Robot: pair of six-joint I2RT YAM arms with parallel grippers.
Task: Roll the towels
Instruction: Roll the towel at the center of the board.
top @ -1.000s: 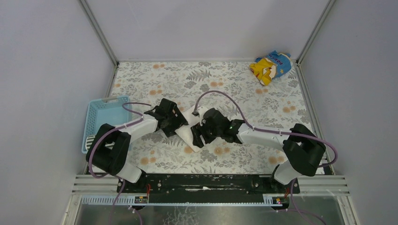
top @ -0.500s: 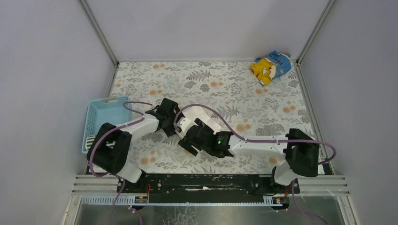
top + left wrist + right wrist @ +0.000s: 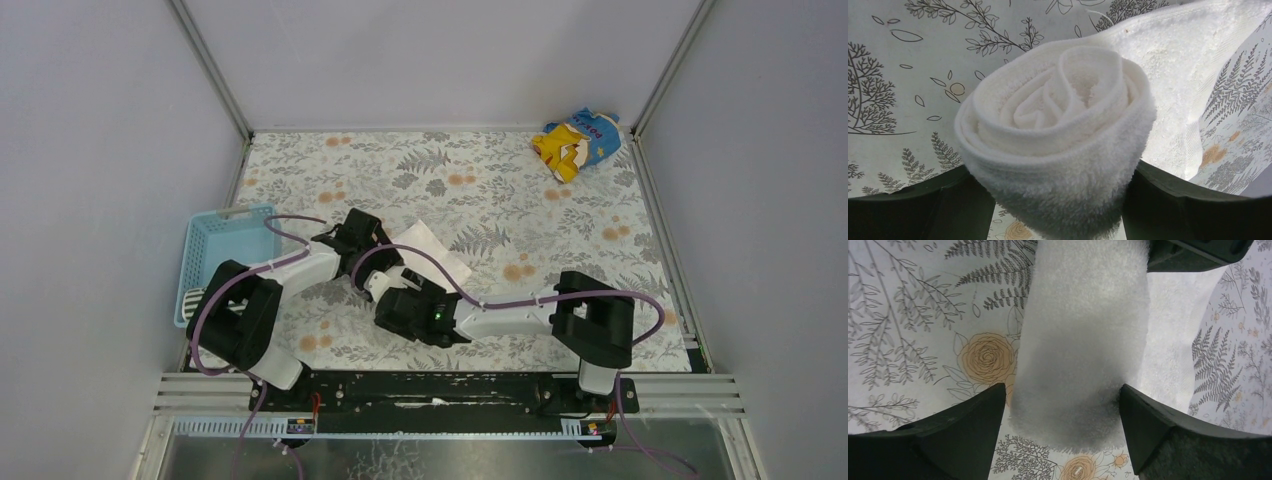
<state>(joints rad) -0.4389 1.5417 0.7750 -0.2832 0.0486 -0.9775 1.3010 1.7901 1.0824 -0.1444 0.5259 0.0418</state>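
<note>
Swung further left, right arm stretches low across frame centre, right gripper (image 3: pixel 383 297) spread wide astride the rolled white towel (image 3: pixel 1058 125), grip unclear; left gripper (image 3: pixel 362 262) clamps its end, near blue basket (image 3: pixel 225 240).

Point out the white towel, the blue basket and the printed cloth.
white towel (image 3: pixel 1058 150): left wrist view, on the rolled end facing the camera.
basket (image 3: pixel 228 243): top view, on its bare mesh floor.
printed cloth (image 3: pixel 582 138): top view, on the middle of the crumpled heap.
</note>
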